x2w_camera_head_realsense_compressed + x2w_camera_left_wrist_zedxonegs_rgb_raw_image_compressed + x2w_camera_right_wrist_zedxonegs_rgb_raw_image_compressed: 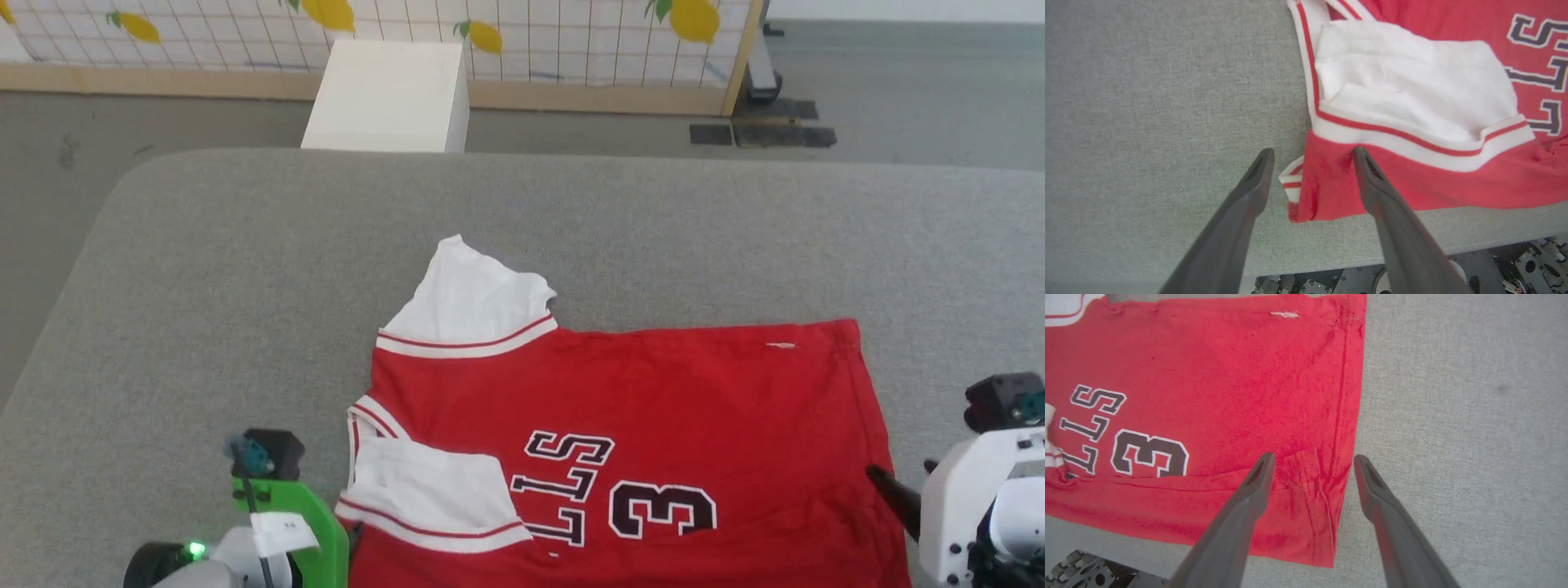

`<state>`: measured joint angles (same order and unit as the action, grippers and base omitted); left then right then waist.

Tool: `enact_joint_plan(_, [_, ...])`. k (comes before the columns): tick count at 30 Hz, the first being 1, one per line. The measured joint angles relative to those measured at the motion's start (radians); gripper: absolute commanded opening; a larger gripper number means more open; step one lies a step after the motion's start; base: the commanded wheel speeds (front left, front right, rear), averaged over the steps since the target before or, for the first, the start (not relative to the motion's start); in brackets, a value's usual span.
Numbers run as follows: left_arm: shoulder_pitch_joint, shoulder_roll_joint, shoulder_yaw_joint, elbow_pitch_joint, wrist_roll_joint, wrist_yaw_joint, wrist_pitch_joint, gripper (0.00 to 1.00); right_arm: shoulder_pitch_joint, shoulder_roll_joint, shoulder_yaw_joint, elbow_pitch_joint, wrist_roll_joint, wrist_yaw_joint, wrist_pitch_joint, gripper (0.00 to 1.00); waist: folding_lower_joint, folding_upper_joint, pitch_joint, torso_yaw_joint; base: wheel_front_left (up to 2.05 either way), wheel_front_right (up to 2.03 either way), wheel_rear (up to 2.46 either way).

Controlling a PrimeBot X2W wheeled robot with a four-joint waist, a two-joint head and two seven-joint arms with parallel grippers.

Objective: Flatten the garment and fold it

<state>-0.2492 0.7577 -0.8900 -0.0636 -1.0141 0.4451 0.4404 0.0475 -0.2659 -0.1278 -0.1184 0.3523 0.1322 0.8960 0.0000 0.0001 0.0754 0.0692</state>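
The jersey lies spread on the grey padded table, close to its near edge, neck end to the left and hem to the right. The near sleeve is turned in over the red body. The far sleeve sticks out flat toward the far side. A crease runs along the near long edge, which looks like a strip folded over.

The left gripper hangs over the near left corner with its fingers spread and nothing between them. The right gripper is spread too, straddling the hem at the near right corner and holding nothing.

The step in hand looks like leaving this near fold in place. To do it well, both arms should rise straight up before moving sideways, so that no fingertip drags the cloth. The wrinkles beside the right fingers could use smoothing. The far sleeve seems the next part to fold in, gripped by its striped trim.
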Motion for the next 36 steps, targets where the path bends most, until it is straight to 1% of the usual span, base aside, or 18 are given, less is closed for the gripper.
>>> enact_joint_plan(2, [-0.007,0.000,0.016,-0.006,0.004,-0.006,-0.037,1.00,-0.011,-0.006,0.009,-0.016,0.009,0.000,-0.039,1.00,0.0000,0.0000,-0.015,-0.002,0.00,0.00,0.00])
enact_joint_plan(3, [-0.011,-0.001,0.027,-0.007,0.012,-0.013,-0.068,1.00,-0.018,-0.007,0.012,-0.025,0.013,0.000,-0.072,1.00,0.0000,0.0000,-0.023,-0.004,0.00,0.00,0.00])
enact_joint_plan(7, [-0.039,-0.012,0.089,-0.002,0.060,-0.015,-0.218,1.00,-0.049,-0.012,0.035,-0.039,0.028,0.000,-0.208,1.00,0.0000,0.0000,-0.045,-0.016,0.00,0.00,0.00])
enact_joint_plan(11, [-0.051,-0.045,0.124,0.005,0.095,-0.023,-0.342,1.00,-0.050,-0.015,0.047,-0.035,0.038,0.000,-0.337,1.00,0.0000,0.0000,-0.052,-0.029,0.00,0.00,0.00])
enact_joint_plan(14, [-0.061,-0.054,0.137,0.016,0.119,-0.026,-0.399,1.00,-0.049,-0.011,0.054,-0.033,0.038,0.000,-0.403,1.00,0.0000,0.0000,-0.045,-0.035,0.00,0.00,0.00])
enact_joint_plan(16, [-0.071,-0.058,0.138,0.021,0.123,-0.035,-0.415,1.00,-0.049,0.001,0.059,-0.033,0.038,0.000,-0.442,1.00,-0.0001,0.0000,-0.037,-0.041,0.00,0.00,0.00])
enact_joint_plan(18, [-0.086,-0.056,0.131,0.027,0.125,-0.051,-0.407,1.00,-0.049,0.012,0.062,-0.032,0.035,0.000,-0.462,1.00,0.0000,0.0000,-0.027,-0.048,0.00,0.00,0.00])
enact_joint_plan(22, [-0.165,-0.043,0.110,0.058,0.137,-0.108,-0.345,1.00,-0.055,0.042,0.074,-0.035,0.026,0.000,-0.487,1.00,0.0000,0.0000,0.006,-0.070,0.00,0.00,0.00])
enact_joint_plan(25, [-0.250,-0.025,0.092,0.104,0.154,-0.170,-0.264,1.00,-0.083,0.064,0.088,-0.048,0.016,0.000,-0.495,1.00,0.0000,0.0000,0.039,-0.090,0.00,0.00,0.00])
enact_joint_plan(28, [-0.348,-0.015,0.075,0.180,0.155,-0.232,-0.174,1.00,-0.115,0.084,0.105,-0.070,0.009,0.000,-0.498,1.00,0.0000,0.0000,0.080,-0.117,0.00,0.00,0.00])
enact_joint_plan(30, [-0.406,-0.010,0.073,0.226,0.154,-0.257,-0.122,1.00,-0.124,0.096,0.111,-0.079,0.006,0.000,-0.500,1.00,0.0000,0.0000,0.107,-0.135,0.00,0.00,0.00])
enact_joint_plan(36, [-0.570,-0.010,0.076,0.363,0.150,-0.292,0.027,1.00,-0.135,0.124,0.118,-0.107,-0.002,0.000,-0.507,1.00,0.0001,0.0000,0.196,-0.191,0.00,0.00,0.00])
